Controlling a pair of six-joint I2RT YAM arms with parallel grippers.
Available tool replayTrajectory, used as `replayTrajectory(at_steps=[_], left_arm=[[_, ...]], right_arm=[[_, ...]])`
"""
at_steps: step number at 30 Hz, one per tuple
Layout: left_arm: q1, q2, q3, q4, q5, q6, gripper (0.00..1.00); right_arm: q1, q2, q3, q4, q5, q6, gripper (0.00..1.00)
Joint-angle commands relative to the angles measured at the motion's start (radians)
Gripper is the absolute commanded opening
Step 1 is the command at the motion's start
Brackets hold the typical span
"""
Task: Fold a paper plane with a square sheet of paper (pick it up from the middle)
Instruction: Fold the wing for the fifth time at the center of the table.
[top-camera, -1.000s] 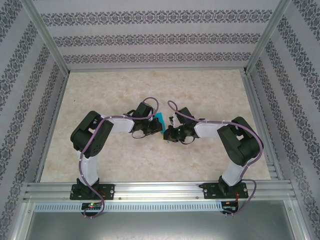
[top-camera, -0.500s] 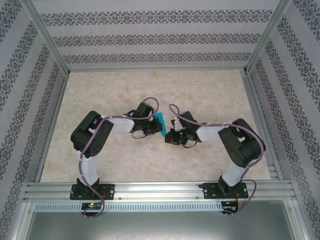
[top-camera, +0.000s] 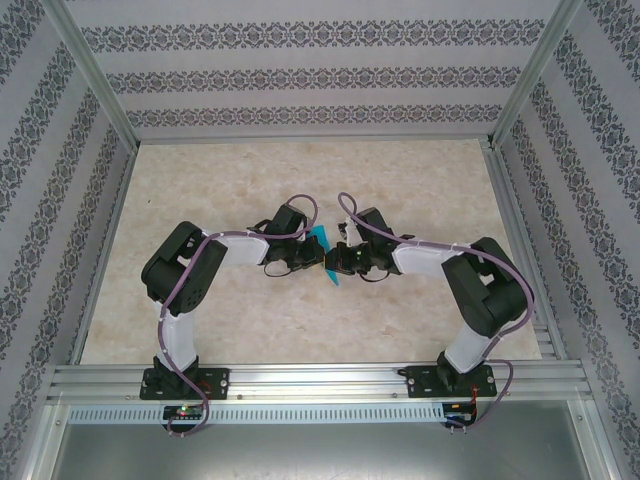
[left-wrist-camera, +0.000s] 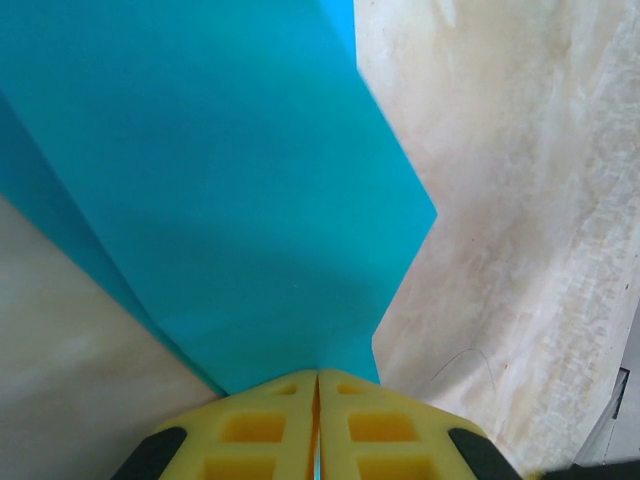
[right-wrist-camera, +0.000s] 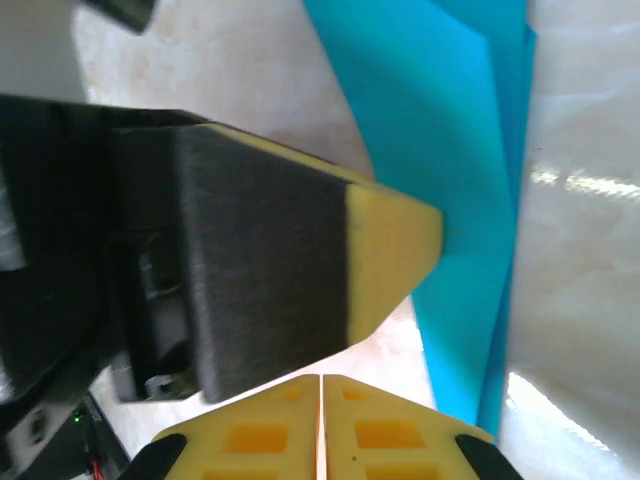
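While the creased square sheet of paper is pinched in the closed left gripper above the middle of the table, a folding step is judged in hand. The right gripper is held shut and apparently empty beside it; next, its jaws would have to be opened to take a free edge.

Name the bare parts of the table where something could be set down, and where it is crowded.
Free: the wide strip of table between the back wall and the arms, plus the near patch between the two arm bases. Crowded: the centre, where the left claw, shut on the blue paper, meets the right claw.
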Motion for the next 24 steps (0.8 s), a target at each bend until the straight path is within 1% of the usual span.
replayTrajectory(at_steps=[1,10,13,15,18,20,24], left_arm=[[-0.007,0.055,-0.008,-0.069,-0.049,0.007,0.10],[-0.007,0.054,0.007,-0.078,-0.042,0.020,0.10],[-0.002,0.045,0.039,-0.105,-0.024,0.073,0.11],[-0.001,0.034,0.080,-0.133,0.002,0.131,0.13],[0.001,0.004,0.128,-0.157,0.025,0.197,0.16],[0.003,-0.019,0.141,-0.167,0.019,0.227,0.16],[0.007,-0.060,0.138,-0.180,-0.032,0.272,0.16]], right_arm=[[-0.010,0.043,0.015,-0.017,0.021,-0.018,0.09],[-0.014,0.099,-0.040,-0.046,0.043,-0.036,0.08],[-0.013,0.104,-0.058,-0.087,0.064,-0.054,0.07],[-0.015,0.109,-0.058,-0.136,0.100,-0.072,0.07],[-0.015,0.121,-0.058,-0.160,0.111,-0.081,0.07],[-0.015,0.127,-0.053,-0.167,0.116,-0.079,0.07],[-0.013,0.130,-0.048,-0.167,0.118,-0.074,0.07]])
